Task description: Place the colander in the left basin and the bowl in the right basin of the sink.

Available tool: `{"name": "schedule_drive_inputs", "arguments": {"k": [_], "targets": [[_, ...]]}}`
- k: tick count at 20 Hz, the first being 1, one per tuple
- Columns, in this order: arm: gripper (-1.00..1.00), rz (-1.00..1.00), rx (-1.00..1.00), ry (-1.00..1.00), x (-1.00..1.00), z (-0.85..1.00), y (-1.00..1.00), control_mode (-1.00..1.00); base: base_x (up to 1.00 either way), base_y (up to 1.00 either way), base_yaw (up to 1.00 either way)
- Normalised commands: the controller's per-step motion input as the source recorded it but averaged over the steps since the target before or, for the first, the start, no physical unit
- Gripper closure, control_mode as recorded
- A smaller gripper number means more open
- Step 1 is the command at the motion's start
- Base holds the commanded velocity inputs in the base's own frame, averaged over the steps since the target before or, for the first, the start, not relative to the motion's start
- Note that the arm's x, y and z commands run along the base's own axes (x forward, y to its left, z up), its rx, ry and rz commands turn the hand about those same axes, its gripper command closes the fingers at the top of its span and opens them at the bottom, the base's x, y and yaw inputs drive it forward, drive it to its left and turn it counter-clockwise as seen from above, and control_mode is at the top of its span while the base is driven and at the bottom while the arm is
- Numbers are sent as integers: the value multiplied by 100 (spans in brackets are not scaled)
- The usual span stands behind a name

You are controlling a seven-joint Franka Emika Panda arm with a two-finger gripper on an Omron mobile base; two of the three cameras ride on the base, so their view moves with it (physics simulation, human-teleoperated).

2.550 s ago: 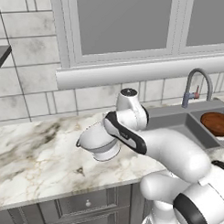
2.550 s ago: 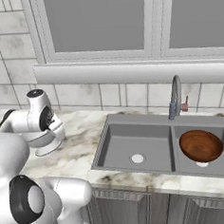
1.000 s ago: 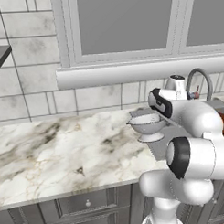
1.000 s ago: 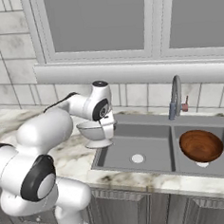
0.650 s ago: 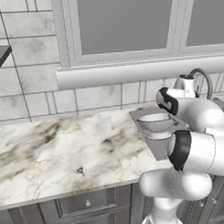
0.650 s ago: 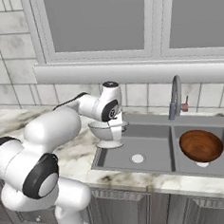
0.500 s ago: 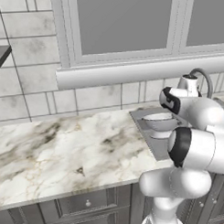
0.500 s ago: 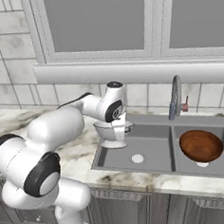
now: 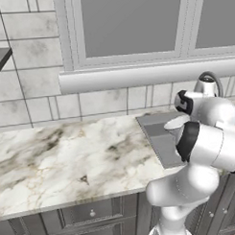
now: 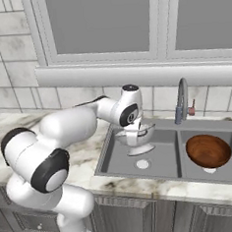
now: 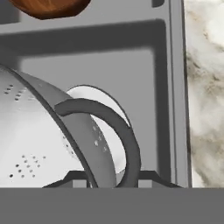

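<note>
The dark grey rectangular double sink (image 10: 170, 153), set in the marble table (image 9: 68, 154), carried the wide reddish-brown bowl (image 10: 207, 150) in its right basin (image 10: 216, 168). Over the left basin (image 10: 141, 158), above its pale drain, hung the white-silvery perforated metal colander (image 10: 135, 137), not yet set down. It looked light and rigid, a thin smooth shell likely to slip if pinched on the wall, so the rim by a dark loop handle (image 11: 111, 127) seemed the best hold. The end effector's fingers were wide apart, grasping the colander at that rim, beside the handle.
</note>
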Motion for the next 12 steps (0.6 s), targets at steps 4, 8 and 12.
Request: {"name": "schedule_drive_inputs", "arguments": {"k": [4, 8, 12], "targets": [[100, -21, 0, 0, 26, -8, -21, -100, 0, 0, 0], [100, -19, 0, 0, 28, -6, -4, -100, 0, 0, 0], [100, -17, 0, 0, 22, -19, 0, -100, 0, 0, 0]]}}
